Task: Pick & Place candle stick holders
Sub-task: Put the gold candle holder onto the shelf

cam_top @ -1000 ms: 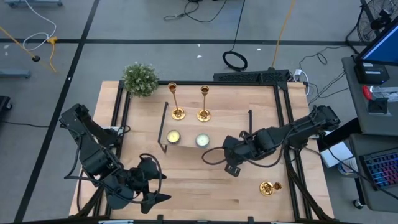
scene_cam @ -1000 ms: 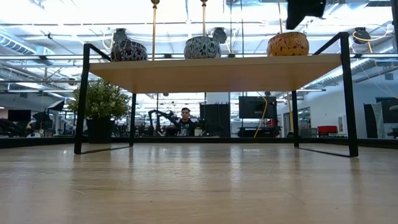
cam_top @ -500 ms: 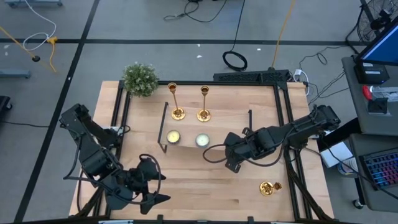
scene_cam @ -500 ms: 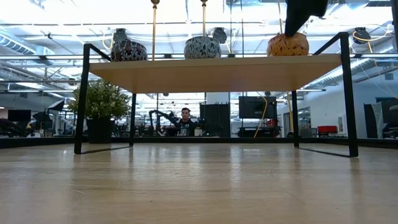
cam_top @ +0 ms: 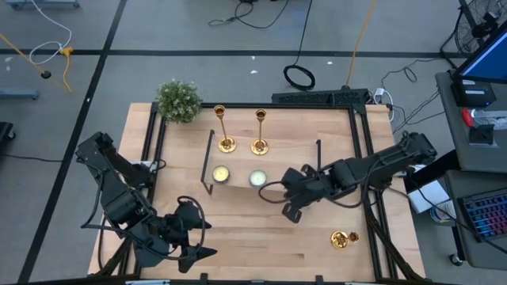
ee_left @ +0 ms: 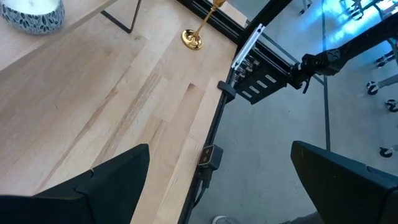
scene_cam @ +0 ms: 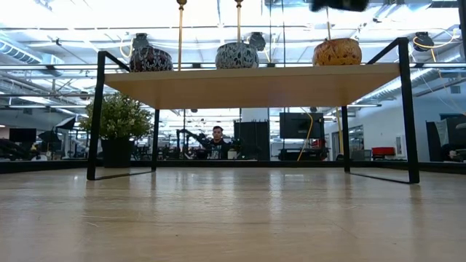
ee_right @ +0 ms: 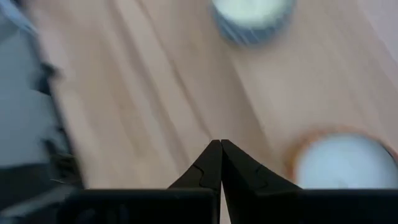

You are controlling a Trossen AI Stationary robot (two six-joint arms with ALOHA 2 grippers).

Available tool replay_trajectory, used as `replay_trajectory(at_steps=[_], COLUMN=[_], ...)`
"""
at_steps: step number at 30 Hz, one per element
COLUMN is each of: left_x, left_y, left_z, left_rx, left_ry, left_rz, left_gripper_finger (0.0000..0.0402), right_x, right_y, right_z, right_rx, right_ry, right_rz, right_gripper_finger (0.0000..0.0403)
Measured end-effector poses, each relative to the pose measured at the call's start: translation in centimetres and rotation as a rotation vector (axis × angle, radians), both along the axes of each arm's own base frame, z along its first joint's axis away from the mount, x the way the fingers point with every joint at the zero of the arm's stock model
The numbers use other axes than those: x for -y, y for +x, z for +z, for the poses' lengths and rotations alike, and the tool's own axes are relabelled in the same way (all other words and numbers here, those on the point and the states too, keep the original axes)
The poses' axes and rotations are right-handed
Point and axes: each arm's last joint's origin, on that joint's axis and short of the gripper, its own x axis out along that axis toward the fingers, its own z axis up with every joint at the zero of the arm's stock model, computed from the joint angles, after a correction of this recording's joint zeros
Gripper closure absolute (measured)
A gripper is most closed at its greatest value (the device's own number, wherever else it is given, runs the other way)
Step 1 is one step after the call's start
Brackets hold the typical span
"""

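Two gold candlesticks [cam_top: 226, 131] [cam_top: 259, 131] stand upright on their round bases at the far side of the wooden shelf [cam_top: 287, 158]; their stems show in the low view [scene_cam: 180, 29] [scene_cam: 238, 25]. A third gold candlestick [cam_top: 343, 239] stands on its base on the table at the near right, and also shows in the left wrist view [ee_left: 198, 32]. My right gripper [cam_top: 290, 209] is shut and empty, above the shelf's near edge next to the tealight candles [ee_right: 339, 167]. My left gripper [cam_top: 192, 245] is wide open and empty at the table's near left.
Three candle jars sit along the shelf's near side [scene_cam: 151, 57] [scene_cam: 238, 53] [scene_cam: 337, 51]; two show from above [cam_top: 221, 174] [cam_top: 257, 179]. A potted plant [cam_top: 178, 100] stands at the far left corner. Bare wood lies between the shelf and the near edge [cam_top: 261, 245].
My right gripper has gone a little toward the table's left edge and up, almost leaving the top of the low view. It stays shut. The candlesticks and my left arm have kept still.
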Motion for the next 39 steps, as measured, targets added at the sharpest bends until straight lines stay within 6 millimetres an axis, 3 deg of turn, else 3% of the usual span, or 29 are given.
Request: replay_trajectory(at_steps=[7,13,17,22,28,34,39], left_x=[0.0,0.1,0.3,0.6,1.2,1.8,2.4], left_y=[0.0,-0.1,-0.2,-0.4,-1.3,-2.1,-2.7], left_z=[0.0,0.0,-0.1,-0.2,-0.4,-1.3,-2.8], left_rx=[-0.001,-0.009,-0.032,-0.062,-0.093,-0.103,-0.147], left_ry=[-0.001,0.0,0.002,0.023,0.057,0.105,0.113], left_rz=[0.0,-0.028,-0.093,-0.218,-0.324,-0.325,-0.323], left_gripper_finger=[0.0005,0.0005,0.0005,0.0005,0.0005,0.0005,0.0005], right_x=[-0.5,-2.6,-4.8,-8.1,-10.5,-11.3,-10.1], right_y=[0.6,0.1,-0.6,-2.2,-4.8,-8.0,-10.1], right_z=[3.6,8.0,9.3,8.5,6.6,3.8,2.4], right_rx=[0.337,0.67,0.754,0.604,0.347,-0.05,-0.31], right_ry=[0.051,0.343,0.518,0.67,0.738,0.725,0.622], right_rz=[0.105,0.374,0.487,0.504,0.213,-0.033,-0.198], right_gripper_finger=[0.0403,0.0403,0.0403,0.0393,0.0357,0.0281,0.0207])
